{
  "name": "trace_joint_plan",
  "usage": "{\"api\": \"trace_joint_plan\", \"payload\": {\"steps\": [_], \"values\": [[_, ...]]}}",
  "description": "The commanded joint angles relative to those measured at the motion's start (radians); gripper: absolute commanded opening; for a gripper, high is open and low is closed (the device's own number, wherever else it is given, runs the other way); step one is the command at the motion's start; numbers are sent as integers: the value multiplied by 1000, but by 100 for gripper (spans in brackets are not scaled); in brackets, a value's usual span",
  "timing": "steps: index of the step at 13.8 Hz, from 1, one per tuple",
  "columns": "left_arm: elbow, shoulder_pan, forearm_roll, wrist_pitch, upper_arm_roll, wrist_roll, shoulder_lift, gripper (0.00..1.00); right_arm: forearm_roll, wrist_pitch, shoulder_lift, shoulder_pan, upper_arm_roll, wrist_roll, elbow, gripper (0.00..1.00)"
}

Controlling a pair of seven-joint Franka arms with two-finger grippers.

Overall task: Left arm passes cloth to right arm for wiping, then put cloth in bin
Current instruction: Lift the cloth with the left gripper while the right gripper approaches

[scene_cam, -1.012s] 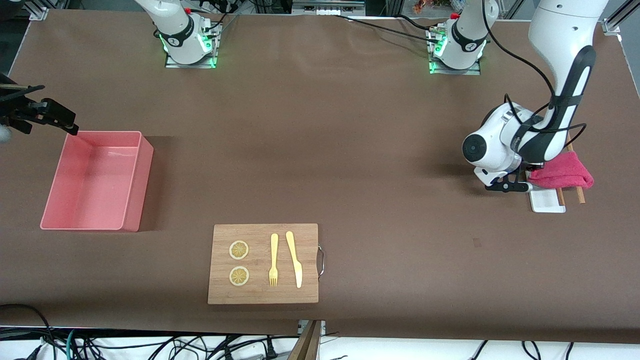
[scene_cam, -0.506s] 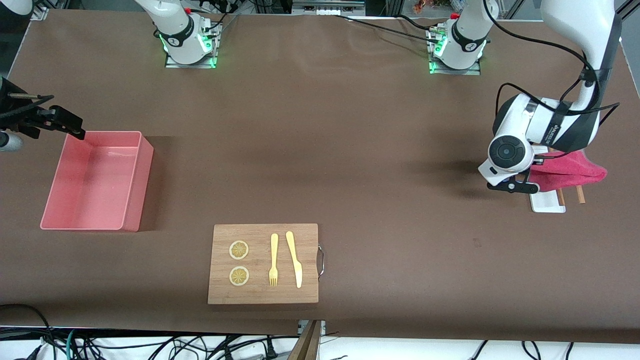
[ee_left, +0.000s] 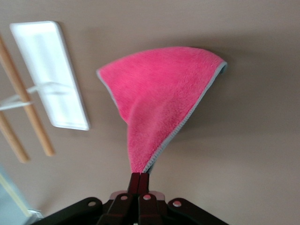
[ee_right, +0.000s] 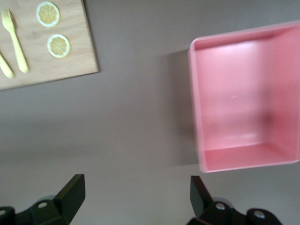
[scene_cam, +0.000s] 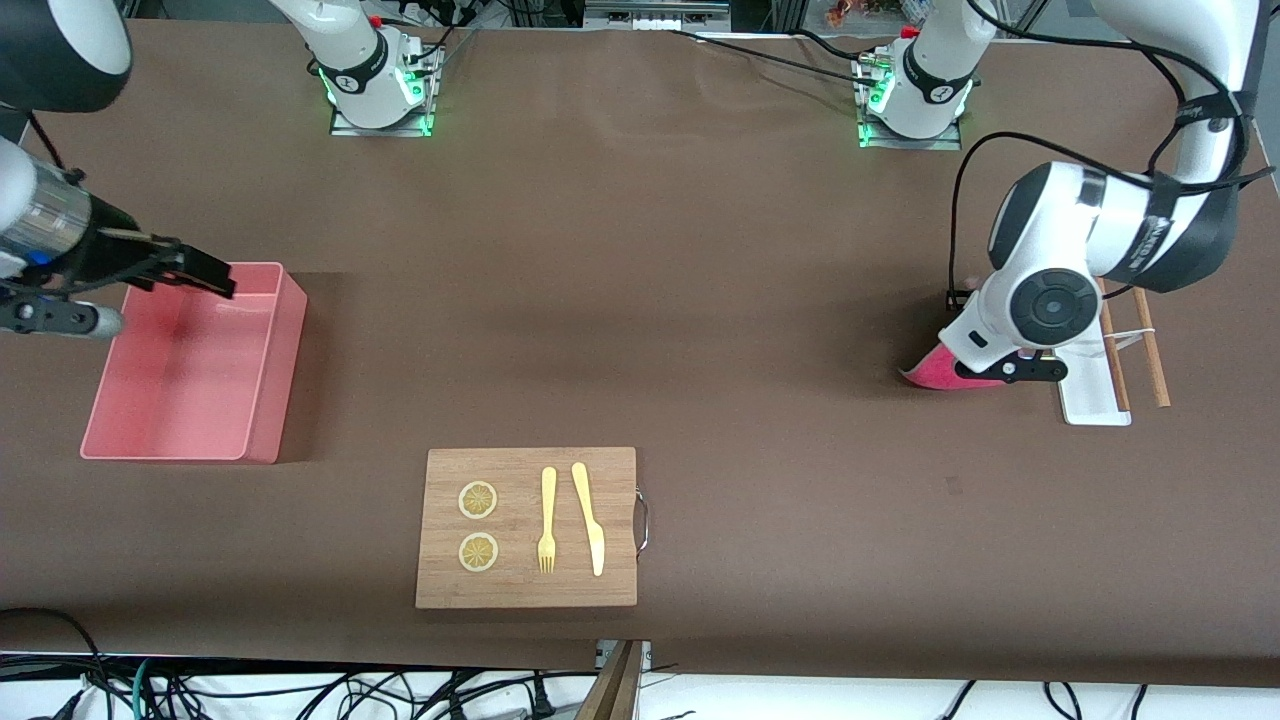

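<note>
Hand-over step, early stage. Small crimson-pink soft cloth with grey edging (ee_left: 157, 101) pinched by one corner in the left claw (ee_left: 139, 180), fingers closed tight on the fabric, the rest hanging free in a loose cone above the brown counter (scene_cam: 640, 300). In the front view, only a tip of the cloth (scene_cam: 935, 372) showing under the left claw (scene_cam: 1010, 370), up over the counter at the left arm's end, just beside the small white flat tray (scene_cam: 1092, 398) and the two thin wooden sticks (scene_cam: 1150, 345) lying alongside it.

Right claw (ee_right: 136, 194) spread wide and holding nothing, hovering over the counter by the salmon-pink rectangular plastic bin (scene_cam: 195, 360), which looks empty, at the right arm's end; seen from the front, the right claw (scene_cam: 190, 270) over the bin's rim.

Wooden chopping board (scene_cam: 527, 527) with two lemon slices, a yellow fork and a yellow knife, nearest the front camera, apparently the surface to wipe.

Next, by judgement: carry the cloth toward the middle of the counter, bring the open right claw to meet it, grip a free part of the hanging fabric well clear of the left fingers, release only once that grip is secure. Main risk: limp fabric swinging or slipping during the exchange.
</note>
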Motion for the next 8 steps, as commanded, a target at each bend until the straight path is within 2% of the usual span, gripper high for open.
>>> {"api": "trace_joint_plan", "payload": {"steps": [1, 4, 6, 8], "values": [[152, -4, -165, -81, 1, 17, 14, 0, 72, 63, 67, 0, 45, 196, 1, 99], [232, 2, -372, -98, 1, -45, 14, 0, 182, 172, 153, 26, 96, 453, 1, 99], [273, -46, -462, -97, -3, -212, 15, 0, 208, 262, 199, 43, 140, 609, 1, 99], [334, -105, -538, -89, -4, -337, 56, 0, 211, 360, 244, 69, 165, 734, 1, 99]]}}
